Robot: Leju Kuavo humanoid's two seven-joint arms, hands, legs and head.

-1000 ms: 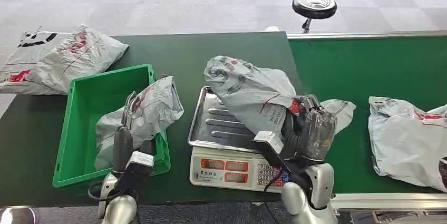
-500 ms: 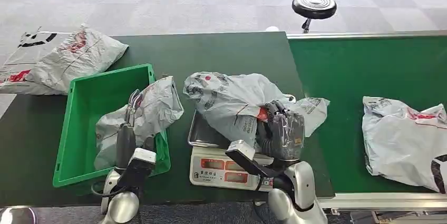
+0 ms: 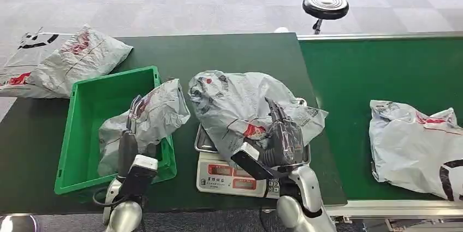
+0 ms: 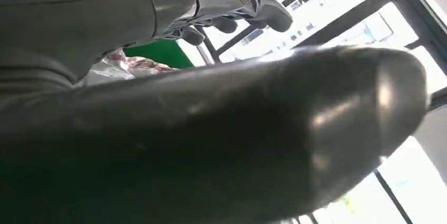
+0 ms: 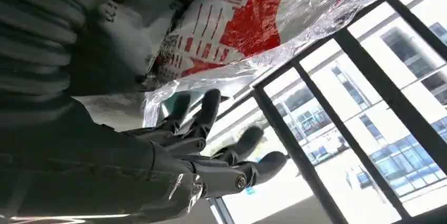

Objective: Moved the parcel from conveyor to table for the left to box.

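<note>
Green crate (image 3: 82,134) at lower left holding a grey parcel (image 3: 150,117) touched by the left hand (image 3: 134,120), second grey parcel (image 3: 240,106) on the scale tray (image 3: 203,140) at centre, right hand (image 3: 281,134) on it, fingers spread.

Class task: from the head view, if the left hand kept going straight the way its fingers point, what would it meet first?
The left hand points away from the robot and already touches the parcel draped over the green box edge, so the parcel is probably first; depth is unclear.
</note>
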